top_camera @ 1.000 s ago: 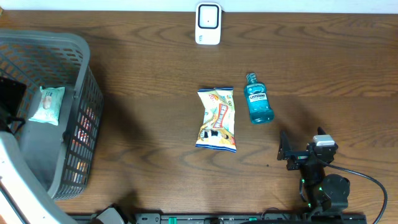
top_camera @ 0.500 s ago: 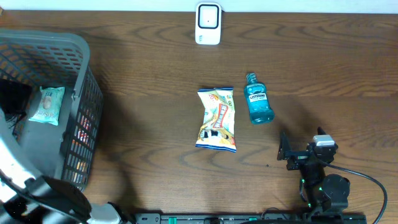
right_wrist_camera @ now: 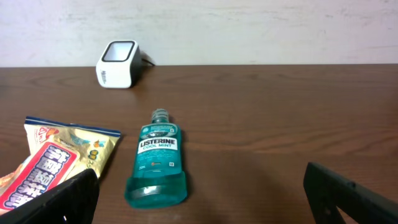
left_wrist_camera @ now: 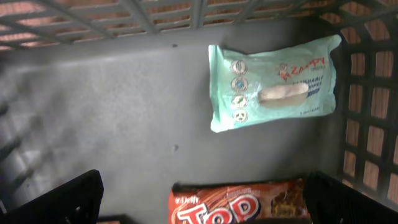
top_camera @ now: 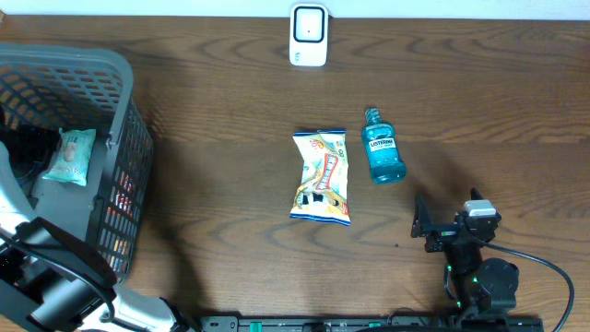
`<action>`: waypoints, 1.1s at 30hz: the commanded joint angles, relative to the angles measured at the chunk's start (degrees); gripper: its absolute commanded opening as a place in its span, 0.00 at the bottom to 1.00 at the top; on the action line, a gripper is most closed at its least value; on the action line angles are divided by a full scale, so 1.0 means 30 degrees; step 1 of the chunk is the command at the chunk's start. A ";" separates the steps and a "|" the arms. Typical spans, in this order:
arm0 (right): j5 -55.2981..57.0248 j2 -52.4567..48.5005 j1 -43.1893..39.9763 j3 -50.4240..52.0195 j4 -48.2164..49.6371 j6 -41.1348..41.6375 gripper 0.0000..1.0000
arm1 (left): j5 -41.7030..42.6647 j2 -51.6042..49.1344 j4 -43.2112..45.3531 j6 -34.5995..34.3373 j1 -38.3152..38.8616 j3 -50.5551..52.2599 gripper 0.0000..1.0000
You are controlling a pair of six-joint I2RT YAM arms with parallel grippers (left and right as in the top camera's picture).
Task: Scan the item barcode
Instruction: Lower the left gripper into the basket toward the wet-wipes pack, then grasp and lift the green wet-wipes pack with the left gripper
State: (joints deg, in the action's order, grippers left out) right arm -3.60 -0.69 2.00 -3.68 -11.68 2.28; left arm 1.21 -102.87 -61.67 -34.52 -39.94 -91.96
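We log left fingers (left_wrist_camera: 59,200) released above the basket (left_wrist_camera: 93,112) contents, right fingers (right_wrist_camera: 56,200) released, idle; nothing grasped, scanner (top_camera: 308,35) untouched, scan pending

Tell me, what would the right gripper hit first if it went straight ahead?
Probably nothing on the table; it would pass above the mouthwash bottle, lying just left of centre ahead of the right gripper, though depth is unclear.
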 commanded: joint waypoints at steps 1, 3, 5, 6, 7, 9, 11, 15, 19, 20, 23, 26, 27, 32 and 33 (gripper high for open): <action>0.0080 0.0117 0.0204 0.0036 -0.0036 -0.0248 0.99 | -0.0051 -0.0481 0.0277 -0.0007 -0.0087 0.0007 0.98; 0.0080 0.0117 0.0204 0.0036 -0.0036 -0.0248 0.99 | -0.0051 -0.0678 0.0663 0.0066 -0.0087 0.0007 0.98; 0.0080 0.0117 0.0204 0.0036 -0.0036 -0.0248 0.99 | -0.0044 -0.0903 0.0998 0.0117 -0.0073 0.0007 0.98; 0.0080 0.0117 0.0204 0.0036 -0.0036 -0.0248 0.99 | -0.0036 -0.1071 0.1137 0.0117 -0.0073 0.0007 0.98; 0.0080 0.0117 0.0204 0.0036 -0.0036 -0.0248 0.99 | -0.0036 -0.1209 0.1253 0.0117 -0.0073 0.0007 0.98; 0.0080 0.0117 0.0204 0.0036 -0.0036 -0.0248 0.99 | -0.0044 -0.1661 0.1545 0.0138 -0.0073 0.0007 0.98; 0.0080 0.0117 0.0204 0.0036 -0.0036 -0.0248 0.99 | -0.0044 -0.2157 0.1982 0.0459 -0.0073 0.0007 0.98; 0.0080 0.0117 0.0204 0.0036 -0.0036 -0.0248 0.99 | -0.0036 -0.3228 0.2790 0.0568 -0.0036 0.0007 0.98; 0.0080 0.0117 0.0204 0.0036 -0.0036 -0.0248 0.99 | -0.0044 -0.4313 0.3220 0.0561 0.0175 0.0007 0.98; 0.0080 0.0117 0.0204 0.0036 -0.0036 -0.0248 0.99 | -0.0044 -0.4561 0.3242 0.0561 0.0284 0.0007 0.98; 0.0080 0.0117 0.0204 0.0036 -0.0036 -0.0248 0.99 | -0.0073 -0.5224 0.3264 0.0561 0.0590 0.0015 0.98; 0.0080 0.0117 0.0204 0.0036 -0.0036 -0.0248 0.99 | -0.0138 -0.5865 0.3548 0.0561 0.0954 0.0131 0.98; 0.0080 0.0117 0.0204 0.0036 -0.0029 -0.0248 0.99 | -0.0138 -0.5996 0.3708 0.0561 0.1064 0.0248 0.98; 0.0080 0.0117 0.0204 0.0036 -0.0036 -0.0248 0.99 | -0.0743 -0.6419 0.4809 0.0554 0.1676 0.1239 0.74; 0.0080 0.0117 0.0204 0.0036 -0.0029 -0.0248 0.99 | -0.1049 -0.6433 0.4925 0.0554 0.1785 0.1399 0.66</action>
State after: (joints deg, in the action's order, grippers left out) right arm -3.60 -0.67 2.00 -3.68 -11.68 2.31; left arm 0.56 -120.33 -47.48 -33.50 -35.48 -90.13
